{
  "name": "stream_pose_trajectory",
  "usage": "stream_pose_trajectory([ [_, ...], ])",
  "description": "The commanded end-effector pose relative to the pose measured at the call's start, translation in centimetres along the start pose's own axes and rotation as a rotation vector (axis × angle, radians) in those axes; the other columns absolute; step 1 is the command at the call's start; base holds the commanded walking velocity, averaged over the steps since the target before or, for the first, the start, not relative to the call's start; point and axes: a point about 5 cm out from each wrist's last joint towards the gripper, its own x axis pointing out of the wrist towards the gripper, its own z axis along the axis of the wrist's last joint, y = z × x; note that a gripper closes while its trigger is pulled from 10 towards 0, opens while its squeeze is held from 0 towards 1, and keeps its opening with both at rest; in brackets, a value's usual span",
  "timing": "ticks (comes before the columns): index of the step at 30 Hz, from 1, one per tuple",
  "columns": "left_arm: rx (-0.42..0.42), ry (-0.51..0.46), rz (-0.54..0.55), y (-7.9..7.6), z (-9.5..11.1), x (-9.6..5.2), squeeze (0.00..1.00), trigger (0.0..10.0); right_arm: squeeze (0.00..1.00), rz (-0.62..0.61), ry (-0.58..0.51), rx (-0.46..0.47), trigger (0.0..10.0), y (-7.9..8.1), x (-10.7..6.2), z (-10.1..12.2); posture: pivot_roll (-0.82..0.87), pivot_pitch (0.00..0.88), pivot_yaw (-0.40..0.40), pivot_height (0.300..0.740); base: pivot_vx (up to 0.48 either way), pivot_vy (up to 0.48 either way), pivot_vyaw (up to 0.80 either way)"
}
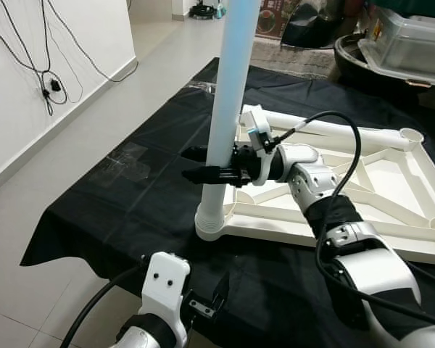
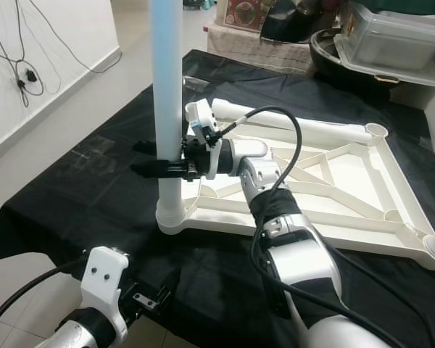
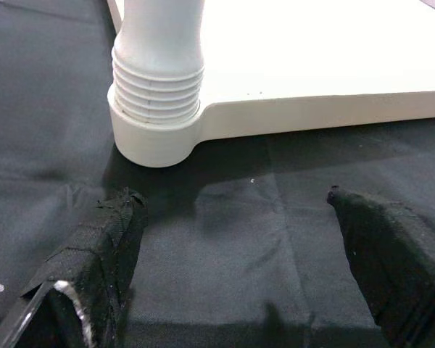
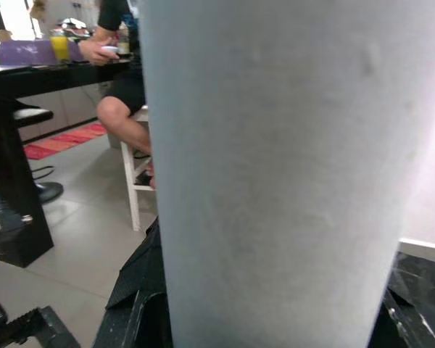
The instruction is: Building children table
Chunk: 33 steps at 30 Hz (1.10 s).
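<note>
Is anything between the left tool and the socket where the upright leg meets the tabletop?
Nothing visible. The left tool hovers open over bare black cloth, facing the corner socket. The right tool already grips the leg higher up.

Table leg (image 1: 228,109) upright in near-left corner socket of upturned tabletop (image 1: 362,181) on cloth (image 1: 130,196).

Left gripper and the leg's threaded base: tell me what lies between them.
Only bare black cloth lies between the left gripper and the leg's threaded base, per the left wrist view.
</note>
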Motion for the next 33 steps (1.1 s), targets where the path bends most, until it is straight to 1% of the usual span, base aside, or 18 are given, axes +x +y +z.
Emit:
stream_pose_trajectory([
  [1,-0.004,0.03,-0.005,0.0,-0.5,-0.1,0.0,10.0,0.0,-0.084,0.089,0.097,10.0,0.3,-0.7,-3.1,0.25,0.191,-0.088,0.74,0.0,0.0,0.0],
  [3,-0.002,0.027,-0.003,0.1,-0.5,0.0,0.0,10.0,0.0,-0.15,0.108,0.072,10.0,0.3,-1.0,-3.2,0.25,0.187,-0.088,0.74,0.0,0.0,0.0],
  [6,-0.002,0.026,-0.002,0.1,-0.4,0.0,0.0,10.0,0.0,-0.17,0.116,0.066,10.0,0.3,-1.1,-3.2,0.25,0.187,-0.088,0.74,0.0,0.0,0.0],
  [8,-0.001,0.023,-0.002,0.2,-0.4,0.1,0.0,10.0,0.0,-0.273,0.133,0.048,10.0,0.0,-1.5,-3.1,0.24,0.184,-0.085,0.74,0.0,0.0,0.0],
  [9,-0.001,0.023,-0.002,0.2,-0.4,0.1,0.0,10.0,0.0,-0.273,0.133,0.048,10.0,0.0,-1.5,-3.1,0.24,0.184,-0.085,0.74,0.0,0.0,0.0],
  [10,0.0,0.022,-0.001,0.3,-0.4,0.1,0.0,10.0,0.0,-0.329,0.125,0.044,10.0,-0.1,-1.8,-2.9,0.24,0.18,-0.085,0.74,0.0,0.0,0.0],
  [13,0.001,0.019,0.002,0.4,-0.3,0.2,0.0,10.0,0.0,-0.383,0.116,0.036,10.0,-0.2,-2.1,-2.7,0.24,0.175,-0.082,0.74,0.0,0.0,0.0],
  [14,0.001,0.015,0.007,0.6,-0.3,0.3,0.0,10.0,0.0,-0.448,0.112,0.046,10.0,-0.3,-2.4,-2.7,0.23,0.175,-0.078,0.74,0.0,0.0,0.0],
  [15,0.001,0.015,0.007,0.6,-0.3,0.3,0.0,10.0,0.0,-0.448,0.112,0.046,10.0,-0.3,-2.4,-2.7,0.23,0.175,-0.078,0.74,0.0,0.0,0.0],
  [16,0.001,0.013,0.012,0.8,-0.3,0.4,0.0,10.0,0.0,-0.493,0.112,0.054,10.0,-0.4,-2.6,-2.6,0.23,0.175,-0.078,0.74,0.0,0.0,0.0],
  [19,0.009,0.01,0.014,1.1,-0.3,0.6,0.0,10.0,0.0,-0.755,0.125,0.076,10.0,-0.9,-3.5,-2.8,0.23,0.168,-0.074,0.74,0.0,0.0,0.0],
  [21,0.011,0.01,0.013,1.1,-0.3,0.7,0.0,10.0,0.0,-0.871,0.131,0.084,10.0,-1.0,-4.0,-3.0,0.23,0.161,-0.071,0.74,0.0,0.0,0.0],
  [25,0.012,0.01,0.013,1.2,-0.4,0.7,0.0,10.0,0.0,-0.959,0.14,0.069,10.0,-0.9,-4.5,-3.1,0.23,0.158,-0.07,0.74,0.0,0.0,0.0],
  [26,0.012,0.011,0.013,1.3,-0.4,0.8,0.0,10.0,0.0,-1.041,0.148,0.06,10.0,-0.8,-5.0,-3.4,0.22,0.148,-0.063,0.74,0.0,0.0,0.0],
  [27,0.012,0.011,0.013,1.3,-0.4,0.8,0.0,10.0,0.0,-1.041,0.148,0.06,10.0,-0.8,-5.0,-3.4,0.22,0.148,-0.063,0.74,0.0,0.0,0.0],
  [29,0.012,0.011,0.012,1.4,-0.5,1.0,0.0,10.0,0.0,-1.168,0.152,0.062,10.0,-0.5,-5.5,-3.7,0.22,0.141,-0.063,0.74,0.0,0.0,0.0],
  [31,0.012,0.011,0.012,1.4,-0.5,1.0,0.0,10.0,0.0,-1.168,0.152,0.062,10.0,-0.5,-5.5,-3.7,0.22,0.141,-0.063,0.74,0.0,0.0,0.0],
  [33,0.014,0.012,0.01,1.6,-0.6,1.1,0.0,10.0,0.0,-1.341,0.156,0.072,10.0,0.0,-6.0,-3.8,0.22,0.133,-0.062,0.74,0.0,0.0,0.0],
])
